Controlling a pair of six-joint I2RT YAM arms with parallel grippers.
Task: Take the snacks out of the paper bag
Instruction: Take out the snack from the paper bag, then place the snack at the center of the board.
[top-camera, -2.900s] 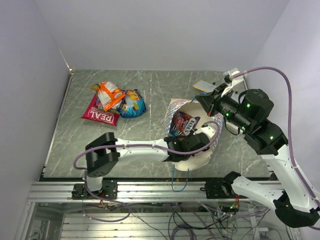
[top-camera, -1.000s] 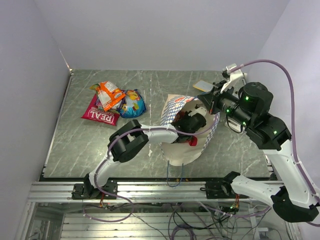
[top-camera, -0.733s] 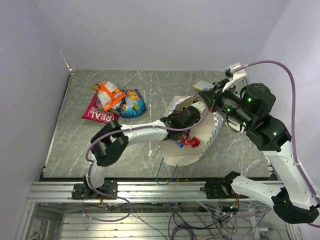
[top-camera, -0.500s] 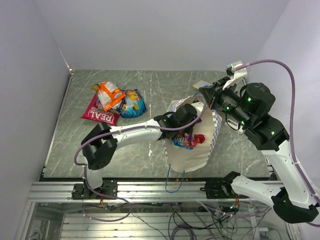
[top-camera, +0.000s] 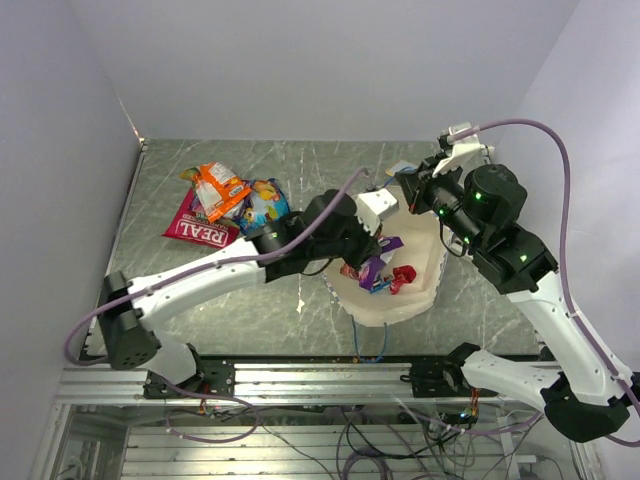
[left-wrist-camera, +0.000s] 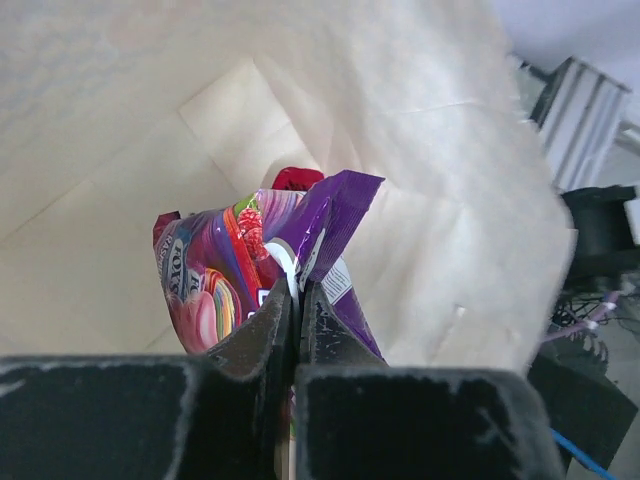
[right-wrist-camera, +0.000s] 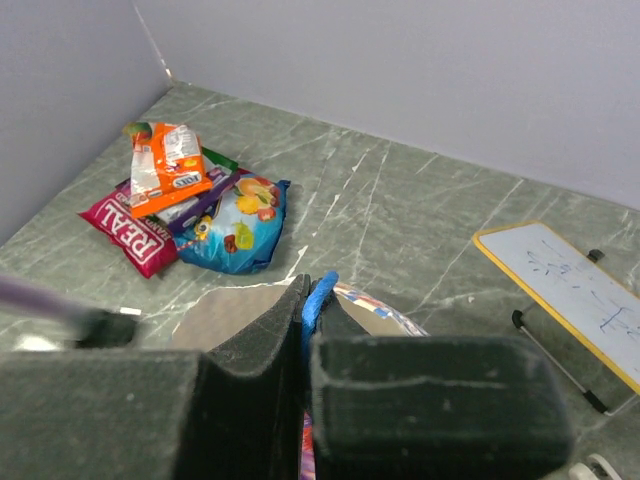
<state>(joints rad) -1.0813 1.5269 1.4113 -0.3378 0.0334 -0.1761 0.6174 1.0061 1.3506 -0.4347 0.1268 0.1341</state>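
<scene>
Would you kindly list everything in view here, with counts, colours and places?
table: one, grey-green marble
bag: one, cream inside, mid-table, open
purple packet: one, over the open bag
candy: one, red, inside the bag
cord: two loops, blue; one pinched, one off the bag's near edge
REAL packet: one, red, far left
orange packet: one, on top of that pile
blue packet: one, right of the pile
green packet: one, mostly hidden under orange
whiteboard: one, white, yellow-edged, far right
left pincer: shut on purple packet
right pincer: shut on cord
</scene>
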